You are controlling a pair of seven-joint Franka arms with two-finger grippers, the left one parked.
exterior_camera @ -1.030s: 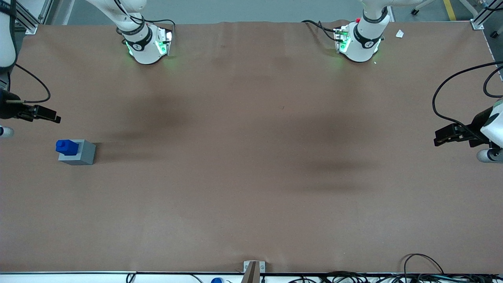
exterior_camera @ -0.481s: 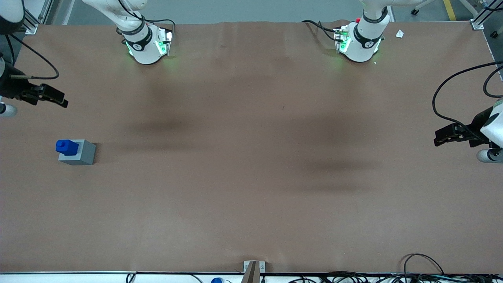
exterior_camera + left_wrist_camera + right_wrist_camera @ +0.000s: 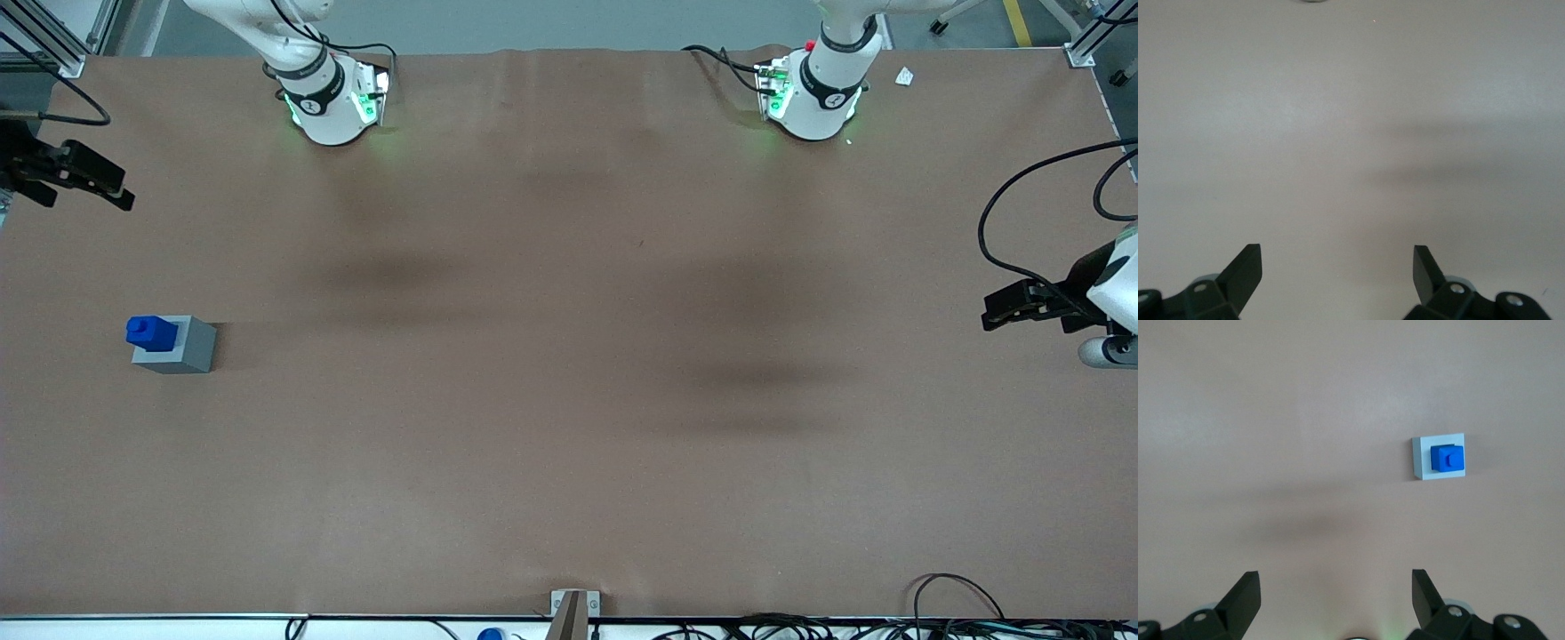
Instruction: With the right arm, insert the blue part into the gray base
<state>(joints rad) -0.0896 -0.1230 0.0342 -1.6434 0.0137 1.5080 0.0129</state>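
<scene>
The blue part [image 3: 151,332] stands upright in the top of the gray base [image 3: 182,348], toward the working arm's end of the table. The right wrist view looks down on the same pair, the blue part [image 3: 1447,459] seated in the gray base [image 3: 1421,459]. My right gripper [image 3: 89,178] hangs high above the table, farther from the front camera than the base and well apart from it. Its fingers [image 3: 1245,595] stand wide open with only bare table between them, gripper [image 3: 1336,597] empty.
The brown table mat [image 3: 569,400] spreads wide around the base. The two arm pedestals [image 3: 333,102] stand at the table edge farthest from the front camera. A metal bracket [image 3: 573,609] and cables [image 3: 951,613] sit along the near edge.
My right gripper has risen and drawn away from the base, farther from the front camera. The blue part and gray base have not moved.
</scene>
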